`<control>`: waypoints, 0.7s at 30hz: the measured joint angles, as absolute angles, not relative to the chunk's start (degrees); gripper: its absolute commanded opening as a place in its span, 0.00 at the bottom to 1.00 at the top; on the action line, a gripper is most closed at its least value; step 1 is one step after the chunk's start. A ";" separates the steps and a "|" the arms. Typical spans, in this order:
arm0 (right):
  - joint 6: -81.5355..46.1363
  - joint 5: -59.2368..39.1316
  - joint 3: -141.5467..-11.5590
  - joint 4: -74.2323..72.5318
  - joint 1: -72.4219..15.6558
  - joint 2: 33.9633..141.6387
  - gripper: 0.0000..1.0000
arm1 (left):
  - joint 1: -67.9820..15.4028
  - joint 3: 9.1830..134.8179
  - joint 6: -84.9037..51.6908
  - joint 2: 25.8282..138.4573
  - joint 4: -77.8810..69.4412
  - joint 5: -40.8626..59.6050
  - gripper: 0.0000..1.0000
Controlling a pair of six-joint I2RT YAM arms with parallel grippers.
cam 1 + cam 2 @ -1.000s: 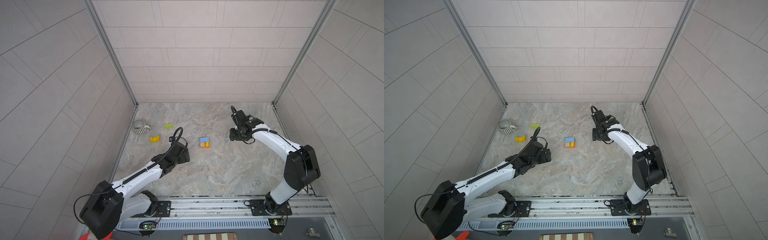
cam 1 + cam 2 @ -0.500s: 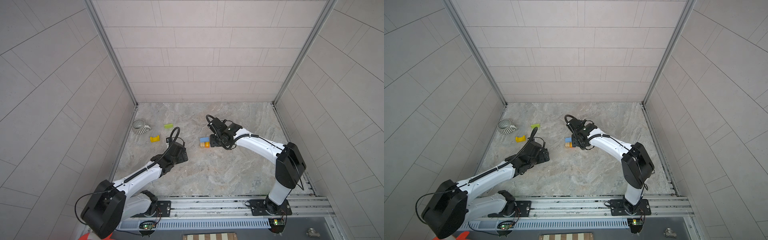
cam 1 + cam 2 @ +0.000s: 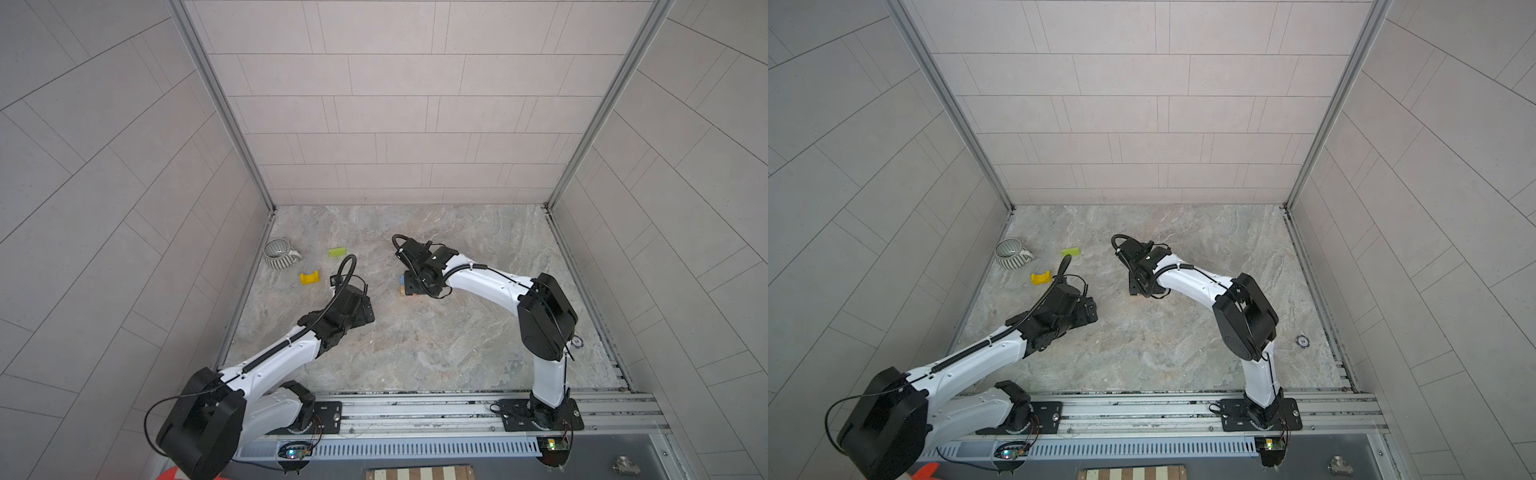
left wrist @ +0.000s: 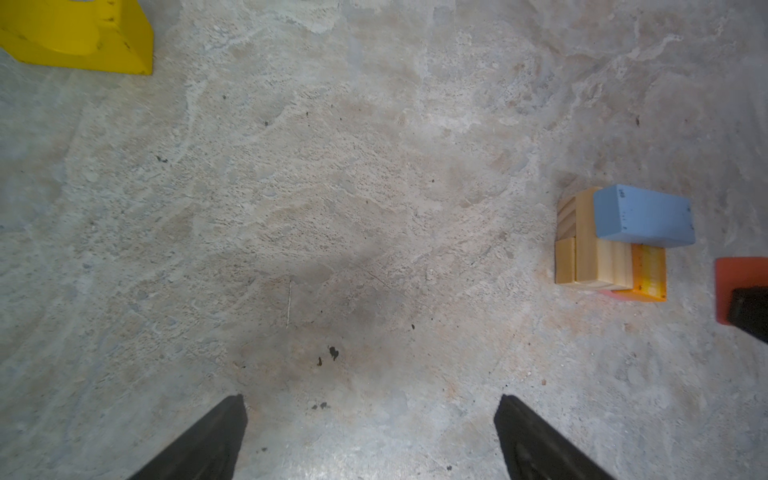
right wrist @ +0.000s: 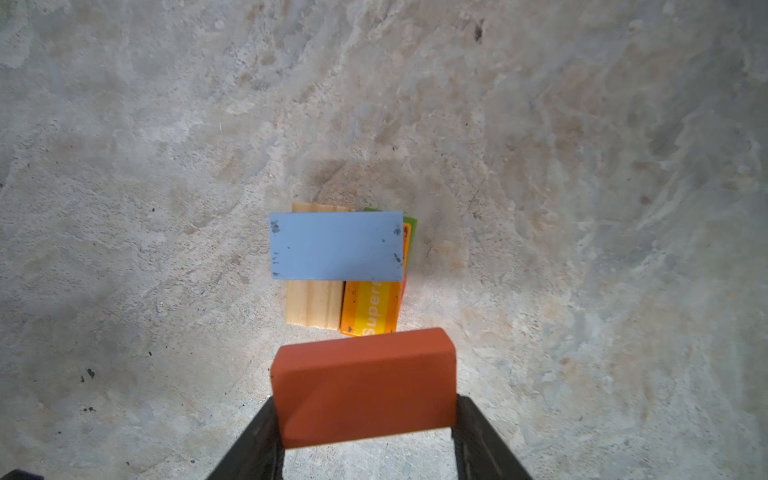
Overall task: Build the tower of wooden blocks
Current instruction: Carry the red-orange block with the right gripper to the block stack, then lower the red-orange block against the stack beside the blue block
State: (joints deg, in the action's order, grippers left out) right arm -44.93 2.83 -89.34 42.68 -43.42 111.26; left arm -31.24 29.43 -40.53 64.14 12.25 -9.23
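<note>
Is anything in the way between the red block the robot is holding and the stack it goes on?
No, nothing visible. The right hand holds the red block near the stack, whose blue top block is bare. The yellow arch and green block lie off to the side.

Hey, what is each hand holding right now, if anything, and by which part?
The right hand grips the red-orange block by its two short ends, one finger on each. The left hand is open and holds nothing.
</note>
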 measured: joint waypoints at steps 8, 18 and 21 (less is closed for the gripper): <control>-45.12 2.61 -92.33 42.70 -43.83 114.26 0.44 | -31.24 28.77 -40.60 63.07 12.25 -8.69 1.00; -45.28 2.02 -94.37 43.13 -43.83 117.03 0.44 | -31.22 28.64 -40.69 62.48 12.23 -8.10 1.00; -45.28 2.00 -94.91 43.42 -43.83 117.80 0.44 | -31.14 28.58 -40.71 61.98 12.21 -7.90 1.00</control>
